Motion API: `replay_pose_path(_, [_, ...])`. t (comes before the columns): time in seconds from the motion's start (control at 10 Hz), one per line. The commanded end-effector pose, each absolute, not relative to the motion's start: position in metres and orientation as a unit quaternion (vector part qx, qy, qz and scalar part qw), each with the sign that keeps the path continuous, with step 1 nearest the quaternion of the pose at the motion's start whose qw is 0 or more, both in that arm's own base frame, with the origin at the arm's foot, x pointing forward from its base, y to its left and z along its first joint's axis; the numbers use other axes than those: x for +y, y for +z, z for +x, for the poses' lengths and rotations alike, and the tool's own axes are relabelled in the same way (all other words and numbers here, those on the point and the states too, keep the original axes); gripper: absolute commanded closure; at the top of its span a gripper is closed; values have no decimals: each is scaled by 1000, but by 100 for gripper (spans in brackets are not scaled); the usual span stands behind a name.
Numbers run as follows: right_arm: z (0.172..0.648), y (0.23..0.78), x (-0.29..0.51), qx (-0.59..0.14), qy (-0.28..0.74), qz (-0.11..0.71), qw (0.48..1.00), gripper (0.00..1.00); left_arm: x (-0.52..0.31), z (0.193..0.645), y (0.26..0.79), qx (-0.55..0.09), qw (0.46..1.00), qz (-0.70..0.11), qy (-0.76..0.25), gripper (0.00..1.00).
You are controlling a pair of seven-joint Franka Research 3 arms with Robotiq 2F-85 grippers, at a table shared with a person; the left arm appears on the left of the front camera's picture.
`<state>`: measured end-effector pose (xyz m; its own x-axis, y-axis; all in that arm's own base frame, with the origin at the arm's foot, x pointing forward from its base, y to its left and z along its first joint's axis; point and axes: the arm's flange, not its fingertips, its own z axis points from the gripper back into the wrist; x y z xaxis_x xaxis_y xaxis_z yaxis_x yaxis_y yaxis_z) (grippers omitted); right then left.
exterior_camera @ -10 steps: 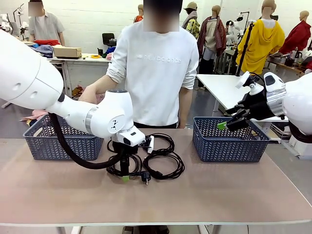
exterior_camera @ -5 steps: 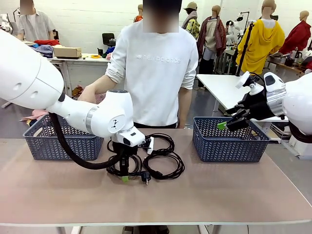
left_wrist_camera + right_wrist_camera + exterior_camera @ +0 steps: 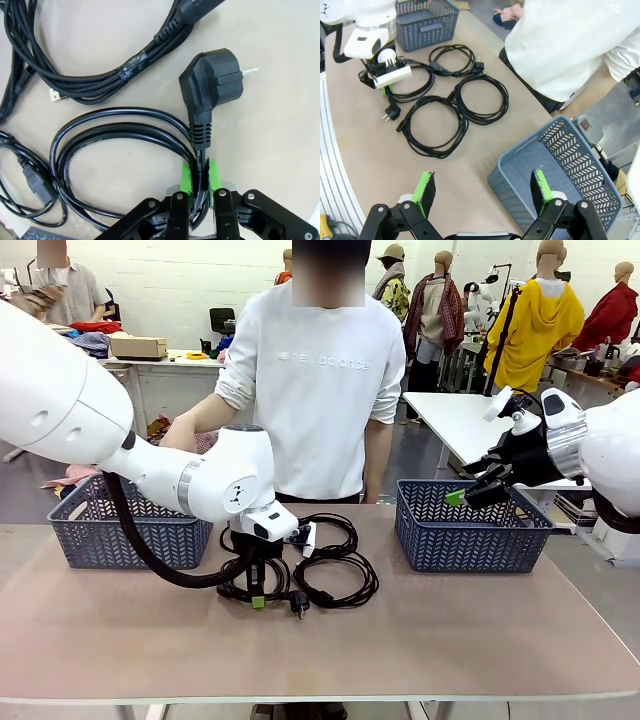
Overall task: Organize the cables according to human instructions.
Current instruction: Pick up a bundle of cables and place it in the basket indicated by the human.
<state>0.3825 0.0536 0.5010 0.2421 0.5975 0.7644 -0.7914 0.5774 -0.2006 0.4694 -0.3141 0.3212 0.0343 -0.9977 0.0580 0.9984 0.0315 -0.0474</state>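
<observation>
On the table [image 3: 450, 640], between 2 grey baskets [image 3: 470, 535], 4 black cables [image 3: 457, 105] lie coiled. The left gripper [image 3: 199, 172] is clamped tight on 1 cable just below its plug [image 3: 212, 85]. The right gripper [image 3: 482, 187] hangs wide open and empty above the right basket.

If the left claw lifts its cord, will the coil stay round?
Probably not: the cord has thin loops and no visible tie, so it may sag. The left claw grips beside the plug, so that end should stay steady.
</observation>
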Motion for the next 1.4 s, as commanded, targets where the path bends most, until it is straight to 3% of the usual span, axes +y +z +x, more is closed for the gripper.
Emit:
replay_pose_path(0.0, [384,500,53,-428,447,114,778,0,-310,473,325,0,710,-47,-702,100])
replay_pose_path(0.4, [384,500,53,-428,447,114,778,0,-302,465,350,-15,725,-20,-688,100])
replay_pose_path(0.8, [384,500,53,-428,447,114,778,0,-283,461,443,-76,734,24,-674,100])
replay_pose_path(1.3, [384,500,53,-428,447,114,778,0,-205,494,517,-109,760,61,-638,100])
